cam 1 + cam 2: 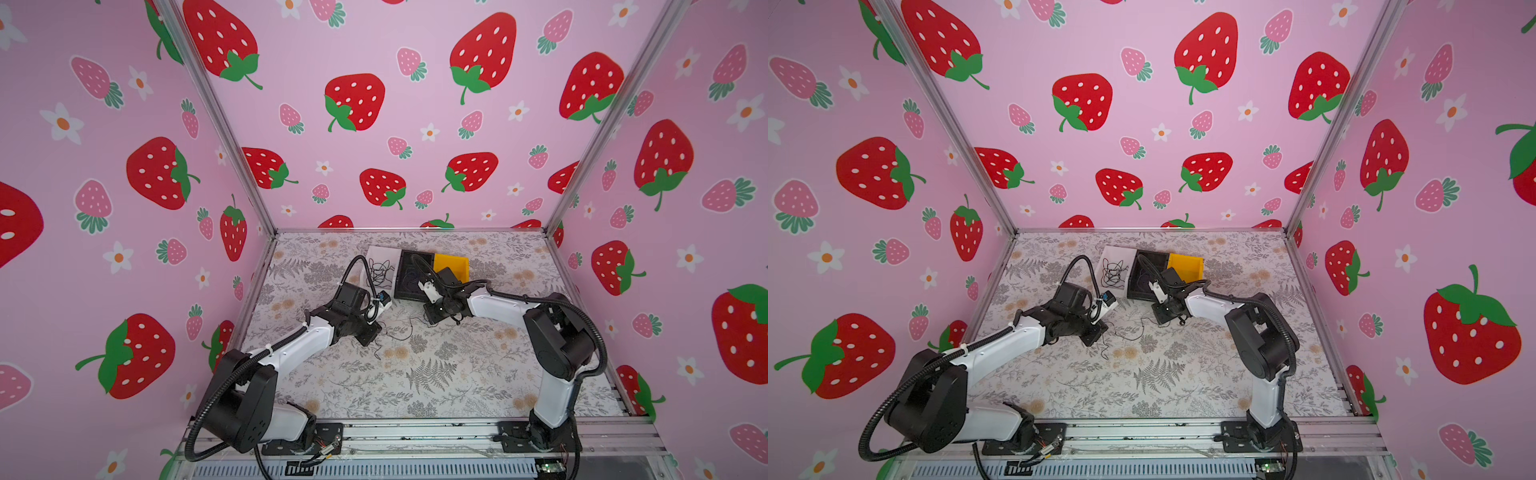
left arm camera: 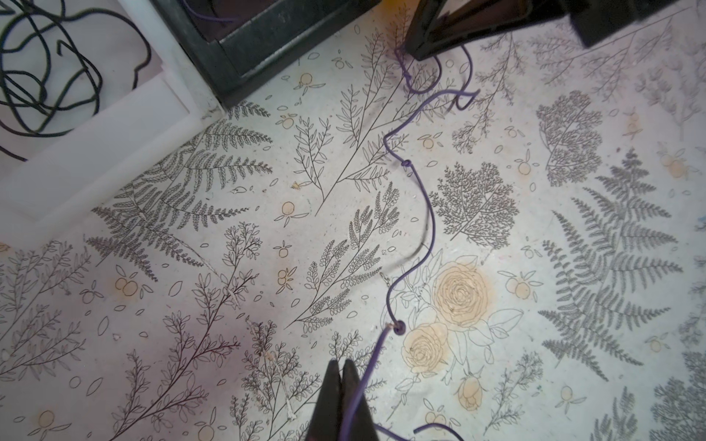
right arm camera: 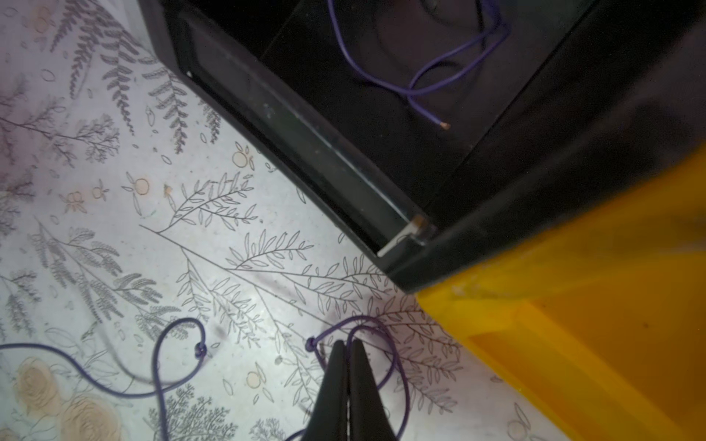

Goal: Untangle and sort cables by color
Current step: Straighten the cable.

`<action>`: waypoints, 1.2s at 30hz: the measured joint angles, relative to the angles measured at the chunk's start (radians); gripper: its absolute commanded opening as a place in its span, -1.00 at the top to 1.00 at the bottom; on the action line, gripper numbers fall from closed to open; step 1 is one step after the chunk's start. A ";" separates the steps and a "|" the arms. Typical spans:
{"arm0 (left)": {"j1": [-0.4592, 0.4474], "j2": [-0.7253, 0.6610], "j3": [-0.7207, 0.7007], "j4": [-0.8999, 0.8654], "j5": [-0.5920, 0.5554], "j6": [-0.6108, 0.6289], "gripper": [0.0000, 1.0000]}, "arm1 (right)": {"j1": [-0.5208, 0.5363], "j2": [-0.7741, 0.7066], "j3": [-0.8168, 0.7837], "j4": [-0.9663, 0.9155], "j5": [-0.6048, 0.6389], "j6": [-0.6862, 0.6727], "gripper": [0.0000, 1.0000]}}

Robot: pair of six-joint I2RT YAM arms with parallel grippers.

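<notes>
Closest to the lens in the left wrist view, the left gripper [image 2: 341, 364] was clenched. The purple cable [image 2: 431, 217] ran across one finger into the jaws, so we judged it pinched there. From that grip it snaked over the floral table [image 2: 573, 305] through two small knots to the right gripper [image 3: 347, 345], whose jaws were pressed together on a loop of it near the black bin [image 3: 305, 145]. Beyond lay a white tray [image 2: 114, 126] of black cables [image 2: 46, 76] and a yellow bin [image 3: 573, 305] touching the black one.

We judged the step to be drawing this cable straight for the black bin. It called for a slow, gentle pull, since hard tension would tighten the knots, and a lift high enough for the slack to clear the rim.

We counted two grippers, three containers, one purple cable on the table, a second purple cable [image 3: 408, 91] inside the black bin, and black cables too tangled to count.
</notes>
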 measured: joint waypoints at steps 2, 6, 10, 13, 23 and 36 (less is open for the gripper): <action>0.000 0.012 0.003 -0.005 0.000 0.004 0.60 | 0.000 -0.027 -0.019 0.010 0.006 0.003 1.00; 0.000 0.032 0.019 -0.015 0.000 0.000 -0.10 | -0.021 -0.167 -0.096 0.024 0.019 0.028 1.00; 0.000 0.014 0.024 -0.023 -0.014 -0.013 -0.34 | -0.090 -0.319 -0.160 0.049 0.011 0.061 1.00; 0.000 -0.032 0.024 -0.045 -0.019 -0.026 -0.39 | -0.148 -0.381 -0.194 0.059 0.011 0.076 1.00; -0.002 -0.095 0.006 -0.123 -0.029 -0.066 -0.42 | -0.222 -0.385 -0.240 0.075 -0.035 0.088 1.00; -0.039 0.260 0.246 -0.114 0.045 -0.094 -0.37 | -0.222 -0.385 -0.240 0.093 -0.075 0.089 1.00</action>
